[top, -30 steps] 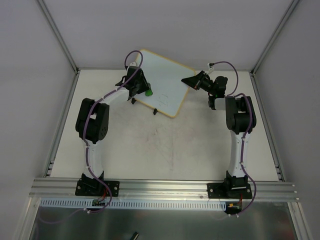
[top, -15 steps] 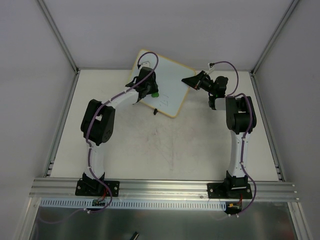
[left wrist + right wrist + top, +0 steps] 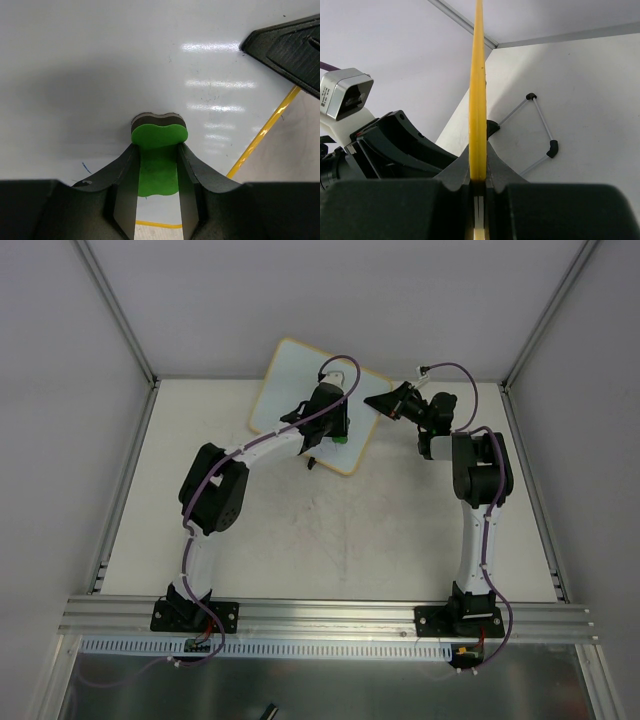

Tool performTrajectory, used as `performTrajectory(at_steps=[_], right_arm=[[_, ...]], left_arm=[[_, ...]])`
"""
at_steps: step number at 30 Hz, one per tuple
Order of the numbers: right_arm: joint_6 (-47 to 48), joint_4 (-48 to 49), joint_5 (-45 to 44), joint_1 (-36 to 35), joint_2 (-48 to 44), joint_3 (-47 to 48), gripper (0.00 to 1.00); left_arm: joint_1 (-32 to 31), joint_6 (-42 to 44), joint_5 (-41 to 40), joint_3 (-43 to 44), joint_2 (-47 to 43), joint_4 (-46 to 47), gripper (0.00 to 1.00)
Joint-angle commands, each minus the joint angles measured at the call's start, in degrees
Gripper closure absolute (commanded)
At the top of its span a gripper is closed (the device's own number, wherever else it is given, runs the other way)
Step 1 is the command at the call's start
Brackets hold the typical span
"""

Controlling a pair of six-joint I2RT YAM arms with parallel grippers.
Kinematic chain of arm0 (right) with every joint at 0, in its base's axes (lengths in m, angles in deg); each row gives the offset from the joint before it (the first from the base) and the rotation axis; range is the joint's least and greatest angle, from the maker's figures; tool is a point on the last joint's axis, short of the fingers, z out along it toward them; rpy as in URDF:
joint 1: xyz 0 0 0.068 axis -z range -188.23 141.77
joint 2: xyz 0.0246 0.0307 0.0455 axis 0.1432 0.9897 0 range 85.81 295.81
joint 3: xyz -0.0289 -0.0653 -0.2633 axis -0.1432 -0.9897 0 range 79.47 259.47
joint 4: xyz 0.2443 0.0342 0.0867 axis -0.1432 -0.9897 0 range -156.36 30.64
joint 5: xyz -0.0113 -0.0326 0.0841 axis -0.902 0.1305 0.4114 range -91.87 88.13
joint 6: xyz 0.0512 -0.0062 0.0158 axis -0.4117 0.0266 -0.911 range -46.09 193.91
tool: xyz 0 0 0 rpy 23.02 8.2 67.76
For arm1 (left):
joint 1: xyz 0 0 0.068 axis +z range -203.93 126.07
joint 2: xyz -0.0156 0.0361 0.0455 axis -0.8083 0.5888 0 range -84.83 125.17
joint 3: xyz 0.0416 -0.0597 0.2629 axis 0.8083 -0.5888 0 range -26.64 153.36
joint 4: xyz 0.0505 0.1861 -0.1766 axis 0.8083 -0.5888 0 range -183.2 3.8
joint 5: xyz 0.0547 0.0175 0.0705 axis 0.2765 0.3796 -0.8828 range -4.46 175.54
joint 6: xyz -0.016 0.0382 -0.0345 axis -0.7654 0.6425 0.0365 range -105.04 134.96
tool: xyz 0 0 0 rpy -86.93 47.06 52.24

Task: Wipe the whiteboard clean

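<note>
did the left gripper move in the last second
Yes. The left gripper, jaws shut on the green eraser, swept right across the whiteboard, from its left edge toward the right gripper clamping the right corner.

The far middle of the bench is occupied by the tilted whiteboard. Its right edge is blocked by the right pincer clamped onto it. Its lower right face is blocked by the left pincer, which is pressing a green eraser against it. Open room is offered by the board's upper left face and by the near bench between the arms.
</note>
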Motion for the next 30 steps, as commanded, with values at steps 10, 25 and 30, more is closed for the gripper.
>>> performTrajectory(at_steps=[10,25,30], right_arm=[[-3.94,13.15,4.41,-0.99,-3.11,1.64,1.00],[-4.47,13.67,4.32,-0.90,-2.76,1.82,1.00],[-4.55,13.85,4.32,-0.90,-2.76,1.64,1.00]], left_arm=[[2.44,-2.82,4.24,-3.71,2.94,-0.29,1.00],[13.52,-11.08,3.54,-17.78,-3.56,1.04,1.00],[14.93,-14.17,5.74,-19.10,-2.86,1.04,1.00]])
